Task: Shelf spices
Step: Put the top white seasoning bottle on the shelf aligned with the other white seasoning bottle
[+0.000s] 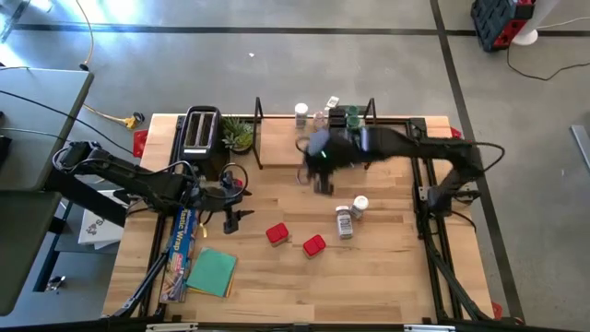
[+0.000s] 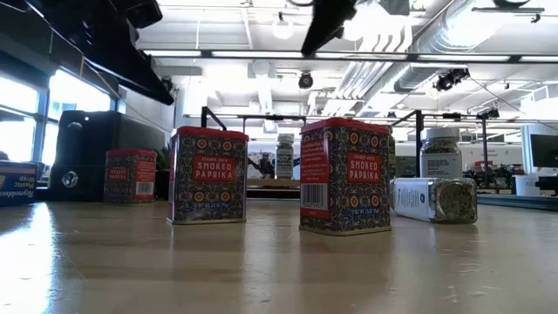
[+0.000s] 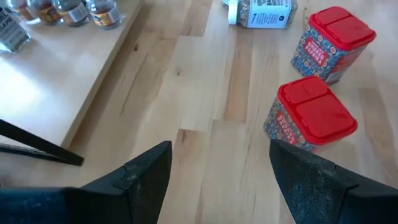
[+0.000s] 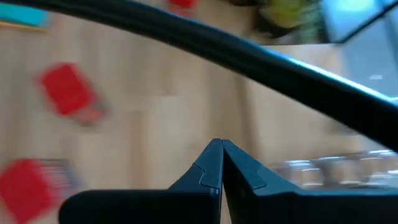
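**A:** So where are the spices at? I count three red tins [image 1: 277, 233] out on the desk [image 1: 277, 286] in front of the shelf [image 1: 277, 148], plus a clear jar [image 1: 344, 222] lying on its side and a white-lidded one [image 1: 360, 205] upright right beside it. A few jars are already on the shelf, bunched toward its right end.

**B:** Yep. Left end effector [image 3: 217, 180] hangs spread wide, pointing at the nearer tin, not touching it. Right end effector [image 4: 222, 165] is pinched fully closed with nothing in it, just in front of the shelf.

**A:** How would the tins handle?

**B:** My guess: light, rigid, boxy, flat sides, so squeeze across two opposite walls below the red flip lid. Printed metal could be a bit slick. The tipped jar looks like it could roll, and may be glass, so grab it mid-body, gently.

**A:** Surface?

**B:** Pale wood planks, smooth, flat. A toaster [image 1: 200, 132] sits left of the shelf. Behind the shelf it's an open workshop room with ceiling ducts and bright lights.
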